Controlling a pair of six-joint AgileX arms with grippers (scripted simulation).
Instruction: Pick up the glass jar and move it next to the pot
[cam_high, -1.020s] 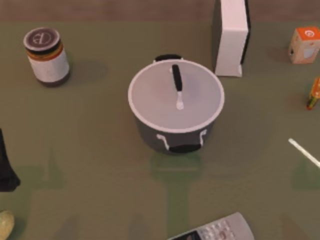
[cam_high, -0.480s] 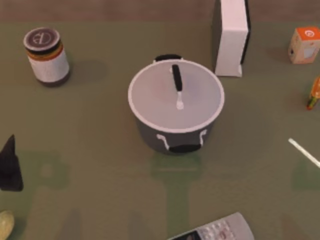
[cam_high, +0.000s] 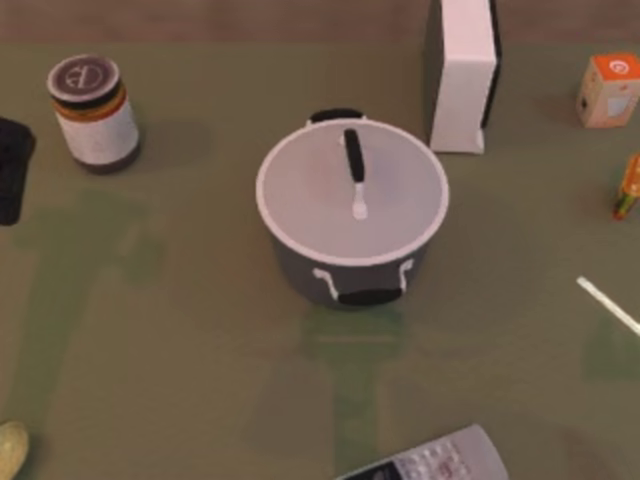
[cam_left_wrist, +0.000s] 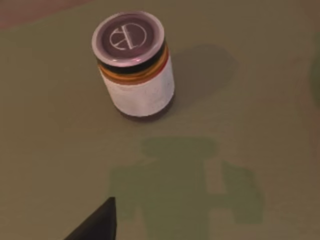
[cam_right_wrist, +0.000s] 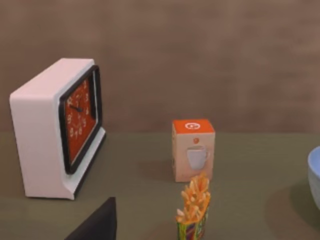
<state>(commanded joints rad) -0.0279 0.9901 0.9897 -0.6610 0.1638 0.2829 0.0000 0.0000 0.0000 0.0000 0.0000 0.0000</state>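
Observation:
The glass jar (cam_high: 93, 110) stands upright at the table's far left, with a dark emblem lid, an orange-brown band and a white label. In the left wrist view the jar (cam_left_wrist: 134, 65) is seen from above, a short way ahead of one dark finger (cam_left_wrist: 97, 225). My left gripper (cam_high: 12, 170) hangs at the left edge, just left of the jar and apart from it, open and empty. The grey pot (cam_high: 350, 215) with its pale lid sits mid-table. Of my right arm only a dark finger (cam_right_wrist: 97, 225) shows, holding nothing.
A tall white clock box (cam_high: 462, 75) stands behind the pot on its right. A small orange box (cam_high: 610, 90) and a pack of fries (cam_high: 628, 188) are at the far right. A remote (cam_high: 430, 462) lies at the front edge, a thin white stick (cam_high: 608, 305) at the right.
My left gripper has travelled from the front-left of the table toward the back, ending level with the jar on its left. Jar and pot have not moved.

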